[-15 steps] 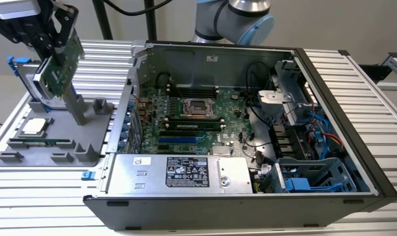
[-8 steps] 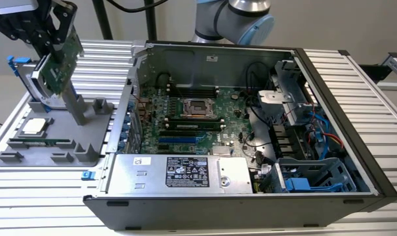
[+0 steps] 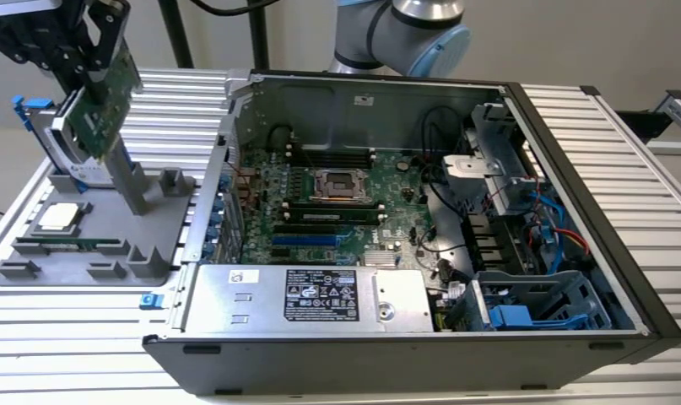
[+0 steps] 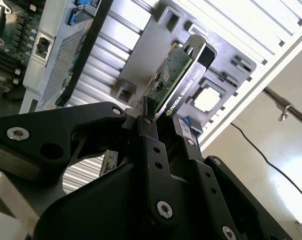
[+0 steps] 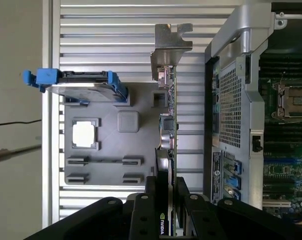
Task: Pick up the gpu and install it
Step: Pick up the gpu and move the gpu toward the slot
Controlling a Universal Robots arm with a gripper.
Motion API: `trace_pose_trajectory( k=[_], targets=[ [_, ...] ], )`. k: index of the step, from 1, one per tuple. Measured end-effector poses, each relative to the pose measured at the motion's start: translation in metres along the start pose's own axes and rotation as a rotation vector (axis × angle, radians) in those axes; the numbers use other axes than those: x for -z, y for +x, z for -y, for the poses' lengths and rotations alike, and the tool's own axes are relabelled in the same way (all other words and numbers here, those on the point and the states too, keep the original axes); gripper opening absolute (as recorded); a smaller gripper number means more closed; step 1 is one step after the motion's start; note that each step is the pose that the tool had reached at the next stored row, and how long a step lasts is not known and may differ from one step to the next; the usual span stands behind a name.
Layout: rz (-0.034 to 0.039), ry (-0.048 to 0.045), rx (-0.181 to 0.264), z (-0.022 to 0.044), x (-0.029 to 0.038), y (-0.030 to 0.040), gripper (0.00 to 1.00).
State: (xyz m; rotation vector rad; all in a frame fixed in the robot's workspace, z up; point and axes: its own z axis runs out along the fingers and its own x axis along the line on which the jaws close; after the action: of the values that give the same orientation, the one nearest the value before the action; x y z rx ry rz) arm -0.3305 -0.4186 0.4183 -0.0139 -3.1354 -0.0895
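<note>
- The gpu (image 3: 101, 105) is held aloft over the grey fixture (image 3: 106, 229) at the exterior view's left, outside the open computer case (image 3: 613, 211).
- The gripper (image 3: 90, 78) is seen clamped near the middle of the card. In the second wrist view, the fingers (image 4: 151, 142) are pressed against both faces of the gpu (image 4: 176, 85).
- The card is gripped near the middle only, with the bracket end hanging free. A twist or slip in the grasp is judged possible if an edge is bumped.
- The hard drive (image 3: 61, 148) with blue rails stands just beside the card, and the fixture's upright post (image 3: 127, 177) lies below it. Either could be snagged by a sideways sweep.
- The case wall (image 5: 230, 100) is close alongside the gpu (image 5: 166, 107) in the first wrist view. The bracket could be caught on its rim if the card is carried across too low.
- On the motherboard (image 3: 317, 207), cables (image 3: 436, 202) are seen near the blue slot (image 3: 309, 240). A tilted card is judged likely to jam instead of seating.
</note>
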Motion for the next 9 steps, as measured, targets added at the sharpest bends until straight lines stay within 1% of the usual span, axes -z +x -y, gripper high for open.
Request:
trace_pose_trajectory(
  k=[9],
  targets=[
    [0.0000,0.0000,0.000,-0.0003,0.0053,0.0000,0.00]
  ],
)
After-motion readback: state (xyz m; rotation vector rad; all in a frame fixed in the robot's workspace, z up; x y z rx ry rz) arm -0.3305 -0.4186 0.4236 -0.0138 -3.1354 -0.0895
